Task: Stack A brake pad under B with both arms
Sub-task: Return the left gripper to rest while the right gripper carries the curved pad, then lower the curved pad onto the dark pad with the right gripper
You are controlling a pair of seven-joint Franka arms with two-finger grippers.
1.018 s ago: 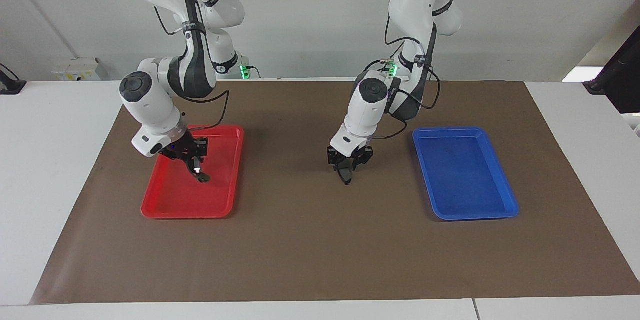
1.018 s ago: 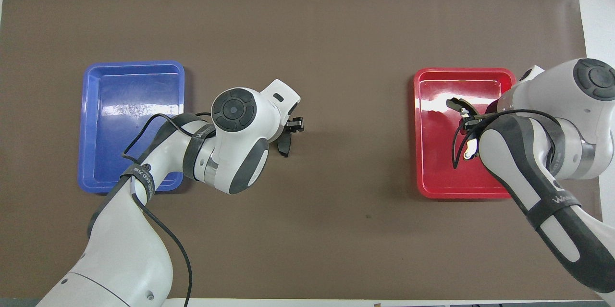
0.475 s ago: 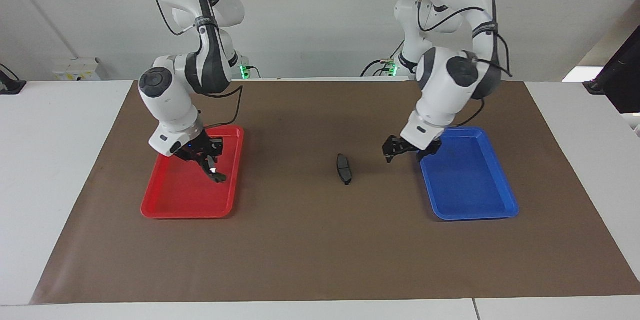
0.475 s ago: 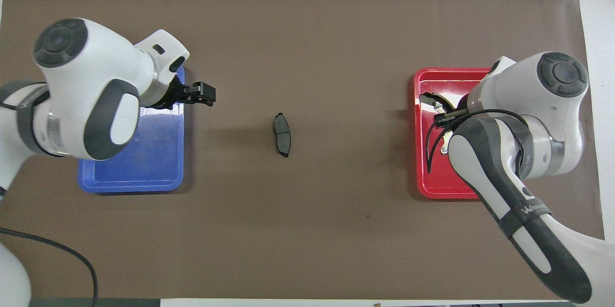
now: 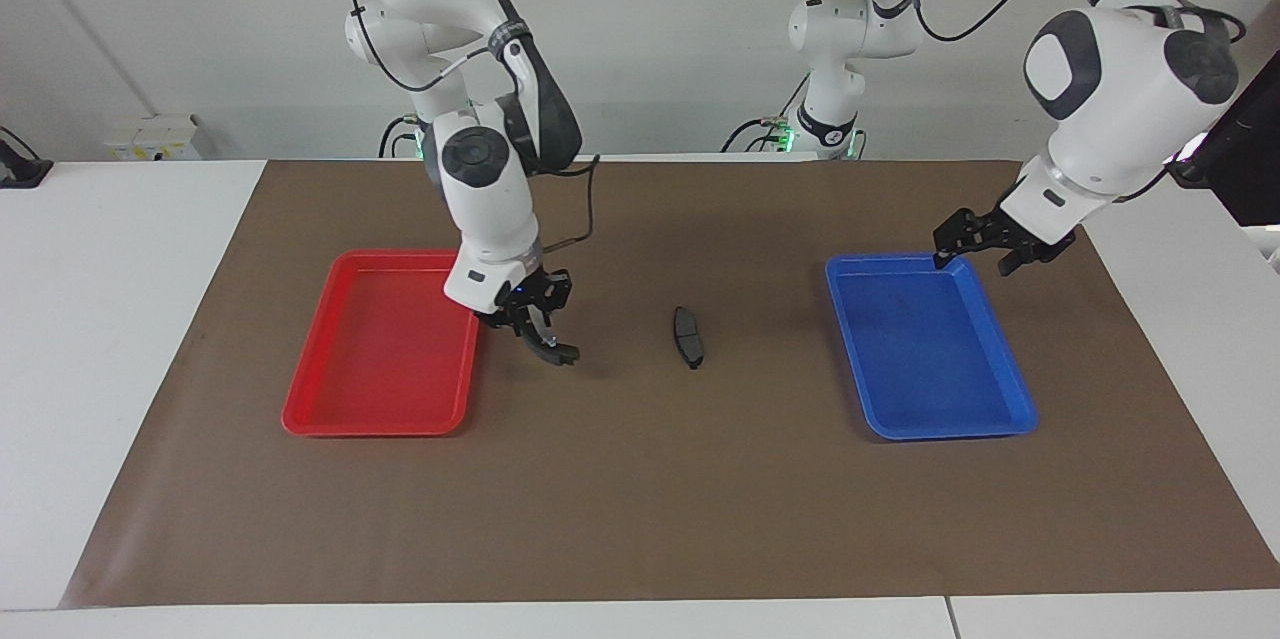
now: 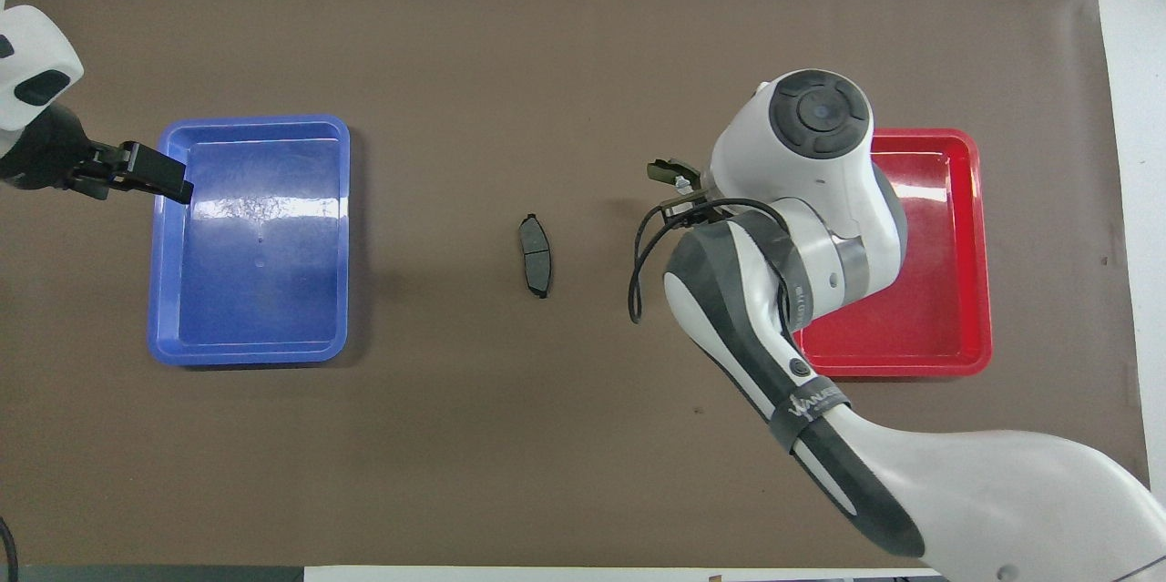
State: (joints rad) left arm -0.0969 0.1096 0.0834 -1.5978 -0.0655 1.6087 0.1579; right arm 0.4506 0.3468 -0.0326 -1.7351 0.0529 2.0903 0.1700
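The A brake pad (image 5: 688,336), short, flat and dark, lies alone on the brown mat at the table's middle; it also shows in the overhead view (image 6: 536,255). My right gripper (image 5: 535,324) is shut on B (image 5: 556,351), the black crescent piece, and holds it just above the mat between the red tray and the A pad. In the overhead view the right gripper (image 6: 683,197) is mostly hidden under its own arm, and only B's tip (image 6: 668,170) shows. My left gripper (image 5: 985,247) is open and empty over the blue tray's rim, also seen in the overhead view (image 6: 137,174).
An empty red tray (image 5: 300,414) lies toward the right arm's end of the mat and an empty blue tray (image 5: 1010,409) toward the left arm's end. Both show in the overhead view, red (image 6: 979,245) and blue (image 6: 159,291).
My left gripper let go of the A pad on the mat and rose away toward the blue tray's outer rim. My right gripper carried B out of the red tray toward the middle.
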